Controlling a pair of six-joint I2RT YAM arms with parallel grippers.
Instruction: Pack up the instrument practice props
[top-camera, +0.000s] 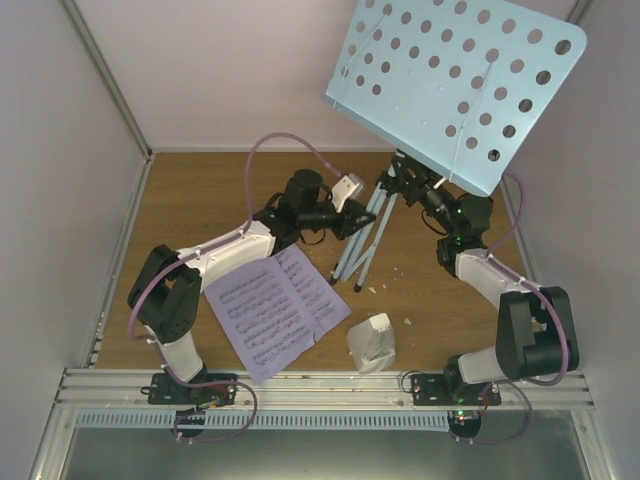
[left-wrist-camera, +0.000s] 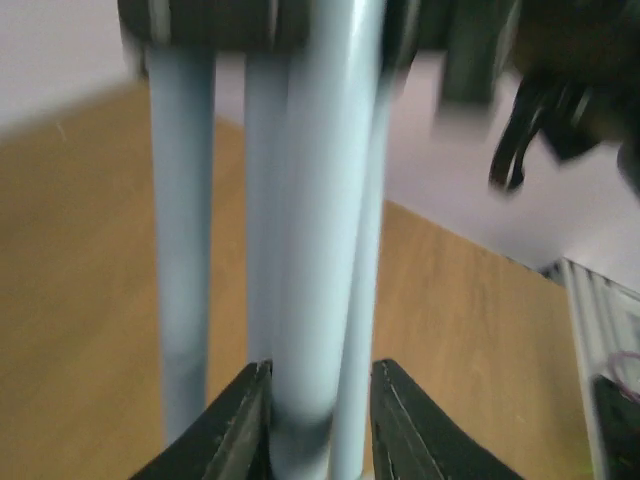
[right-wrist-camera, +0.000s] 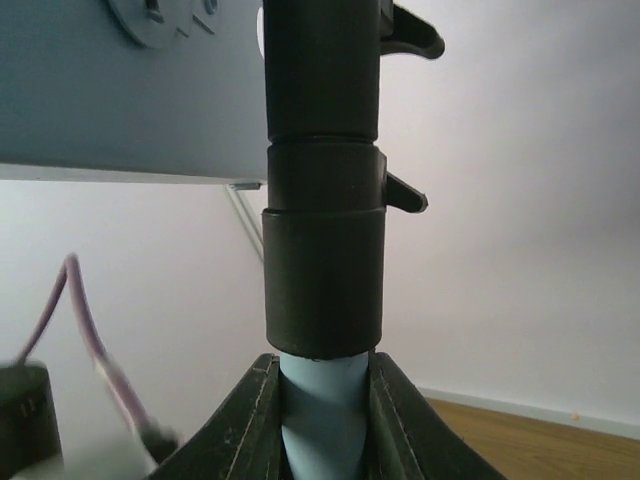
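Nearest to me, the sheet music (top-camera: 280, 315) and the metronome (top-camera: 372, 343) are resting on the table (top-camera: 440, 290). Further in, my left gripper (left-wrist-camera: 320, 372) is open around one folded leg (left-wrist-camera: 320, 200) of the music stand (top-camera: 455, 80). My right gripper (right-wrist-camera: 322, 375) is clamping its pole (right-wrist-camera: 322, 430) higher up. The stand's long axis is rising from the near-left feet toward the far-right tray.

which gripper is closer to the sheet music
Left. The left gripper is open at the music stand's legs, just beyond the sheet music; the right gripper clamps its pole farther right.
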